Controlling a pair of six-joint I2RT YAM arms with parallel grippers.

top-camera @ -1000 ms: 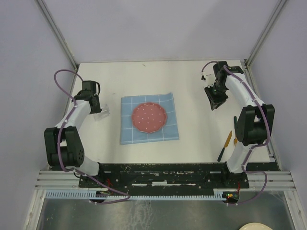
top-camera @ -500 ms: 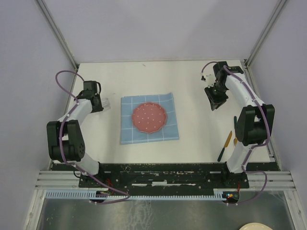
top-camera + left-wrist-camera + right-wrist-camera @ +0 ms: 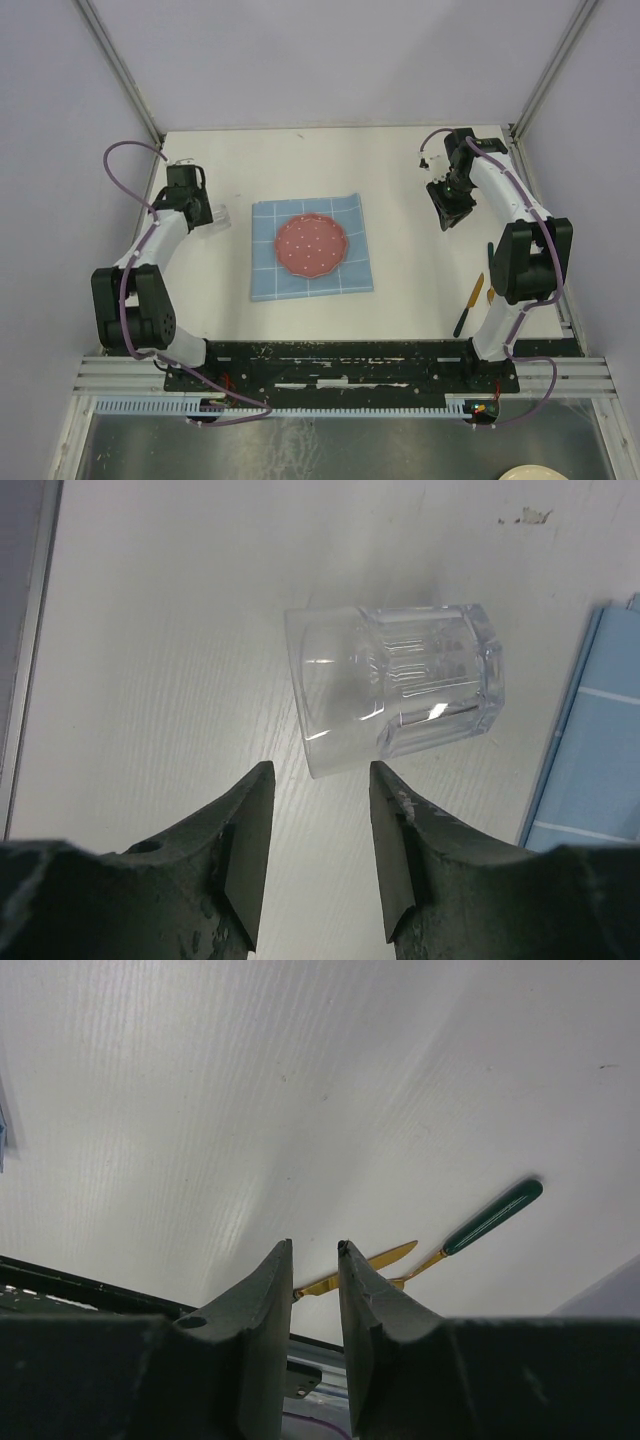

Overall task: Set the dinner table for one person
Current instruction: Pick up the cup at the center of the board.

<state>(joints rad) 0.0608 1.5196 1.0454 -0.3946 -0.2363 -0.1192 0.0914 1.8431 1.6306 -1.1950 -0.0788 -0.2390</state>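
Near the glass (image 3: 390,685), left tool (image 3: 318,780) half open, gripping nothing

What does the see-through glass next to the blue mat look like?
The glass is a clear tumbler, smooth near its rim and cut into flat facets toward its thick base. It looks empty. It seems to lie on its side on the white table, with its base pointing at the blue mat but not touching it. The left claw is open right beside it and is not squeezing it.
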